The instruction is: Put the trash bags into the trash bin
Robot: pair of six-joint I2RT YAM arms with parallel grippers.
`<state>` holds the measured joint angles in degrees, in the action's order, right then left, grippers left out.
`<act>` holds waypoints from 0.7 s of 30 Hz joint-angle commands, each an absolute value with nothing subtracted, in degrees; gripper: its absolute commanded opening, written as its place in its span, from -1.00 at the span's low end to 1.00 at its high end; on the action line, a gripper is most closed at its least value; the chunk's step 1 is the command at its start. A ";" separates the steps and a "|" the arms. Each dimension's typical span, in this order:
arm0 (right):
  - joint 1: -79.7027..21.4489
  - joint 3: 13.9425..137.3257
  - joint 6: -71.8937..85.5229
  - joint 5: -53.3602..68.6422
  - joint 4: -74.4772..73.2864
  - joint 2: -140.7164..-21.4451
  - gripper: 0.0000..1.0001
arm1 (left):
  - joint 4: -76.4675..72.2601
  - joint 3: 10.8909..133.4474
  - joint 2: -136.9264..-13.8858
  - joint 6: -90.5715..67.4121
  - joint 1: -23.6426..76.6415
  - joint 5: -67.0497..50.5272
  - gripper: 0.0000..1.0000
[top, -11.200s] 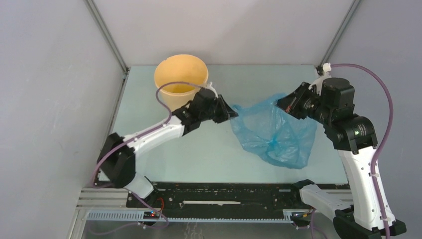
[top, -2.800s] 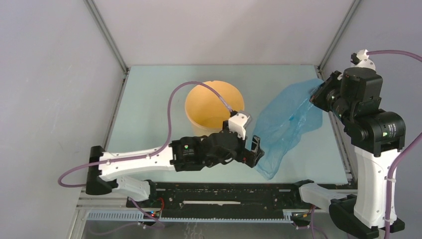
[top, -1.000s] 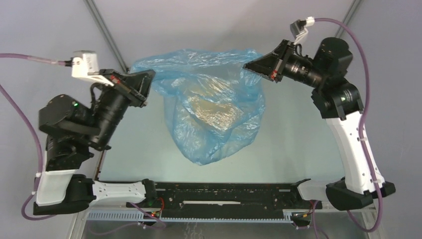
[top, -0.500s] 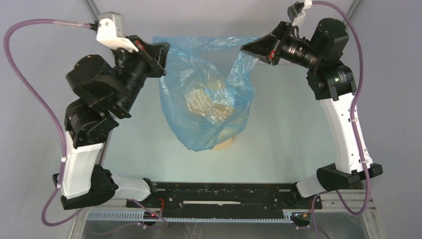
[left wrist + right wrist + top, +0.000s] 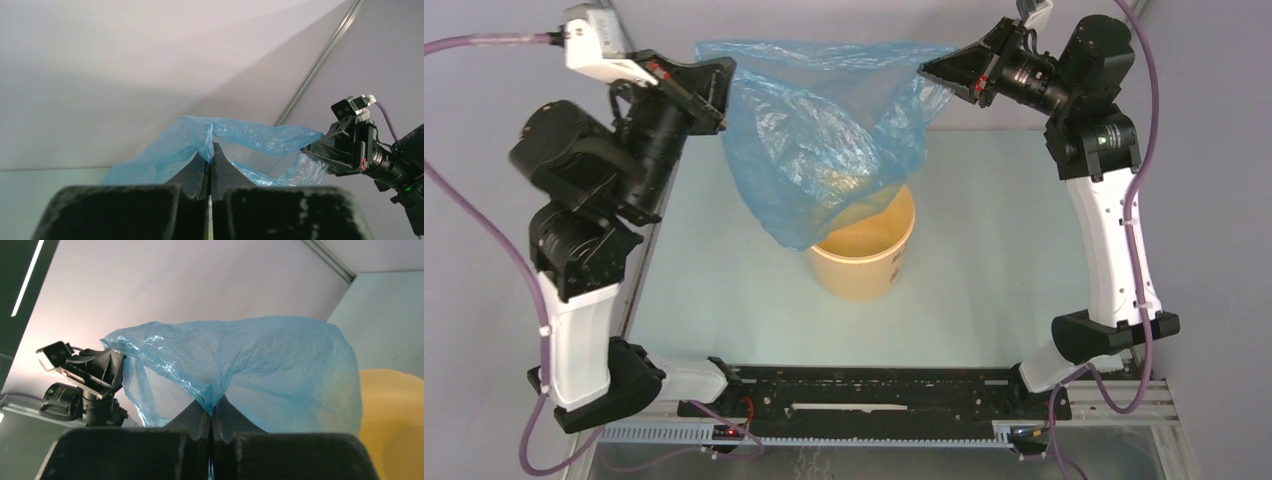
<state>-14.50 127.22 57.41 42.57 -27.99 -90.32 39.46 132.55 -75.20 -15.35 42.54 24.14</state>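
The light-blue translucent trash bag point(image 5: 819, 140) hangs stretched high between both arms, its mouth spread wide. My left gripper point(image 5: 721, 88) is shut on the bag's left rim point(image 5: 212, 132), my right gripper point(image 5: 927, 73) shut on the right rim point(image 5: 212, 400). The bag's lower tip point(image 5: 792, 240) dangles just over the left rim of the pale yellow trash bin point(image 5: 864, 262), which stands upright mid-table. The bag point(image 5: 260, 365) covers much of the bin's opening; the bin point(image 5: 395, 425) shows at the right of the right wrist view.
The pale green table point(image 5: 1004, 280) lies below, walled by grey panels with metal corner struts point(image 5: 636, 60). Both arms are raised high at the back. The black rail point(image 5: 874, 395) runs along the near edge.
Both grippers rose and spread slightly with the bag. The bag's bottom lifted off the bin, which now shows in front, mostly uncovered.
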 commanded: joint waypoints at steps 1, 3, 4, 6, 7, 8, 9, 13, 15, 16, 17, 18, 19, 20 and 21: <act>-13.00 123.75 57.78 43.88 -26.82 -89.49 -1.00 | 39.11 126.86 -75.75 -20.18 38.43 16.15 -1.00; -12.88 122.03 56.82 43.93 -27.03 -88.63 -1.00 | 38.88 124.43 -75.60 -21.95 37.23 14.13 -1.00; -12.79 121.62 56.40 43.87 -27.63 -88.25 -1.00 | 38.85 123.22 -75.59 -23.14 36.95 13.14 -1.00; -12.41 121.09 54.90 43.90 -28.89 -87.38 -1.00 | 38.28 121.68 -75.86 -24.57 36.83 11.24 -1.00; -12.28 121.01 53.99 43.63 -29.86 -86.90 -1.00 | 37.86 121.04 -76.11 -25.19 36.82 9.97 -0.99; -12.04 120.96 53.03 43.16 -30.98 -86.08 -1.00 | 37.47 120.65 -76.38 -25.75 36.82 8.70 -1.00; -11.60 120.79 52.39 42.83 -32.05 -85.47 -1.00 | 37.17 120.51 -76.86 -26.41 36.83 6.74 -1.00; -9.32 119.69 52.42 43.57 -33.32 -83.14 -1.00 | 35.92 120.34 -78.48 -30.04 36.85 1.83 -0.99; -8.39 118.74 53.21 44.93 -33.39 -82.28 -1.00 | 35.12 120.04 -78.51 -31.33 37.35 0.81 -1.00; -8.13 118.15 53.28 45.48 -33.72 -81.87 -1.00 | 34.92 120.09 -78.52 -31.62 37.76 0.72 -1.00; -7.91 117.51 53.22 45.74 -34.34 -81.57 -1.00 | 34.90 120.24 -78.45 -31.78 38.11 0.64 -1.00; -7.83 116.55 53.18 45.97 -34.90 -81.15 -1.00 | 34.96 120.21 -78.13 -32.19 38.26 0.54 -0.99; -7.75 115.31 53.36 46.40 -35.23 -80.70 -1.00 | 35.13 120.07 -77.71 -32.66 38.46 0.60 -1.00; -7.71 113.99 53.55 46.81 -35.24 -80.28 -1.00 | 35.15 119.61 -77.18 -33.10 38.57 0.69 -0.99; -7.73 112.42 53.69 47.27 -35.16 -79.78 -1.00 | 35.23 119.20 -76.51 -33.47 38.79 0.93 -0.99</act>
<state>-7.86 116.29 54.08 44.16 -33.76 -81.23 37.47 120.40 -79.00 -30.35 38.09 2.98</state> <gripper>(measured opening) 0.006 0.005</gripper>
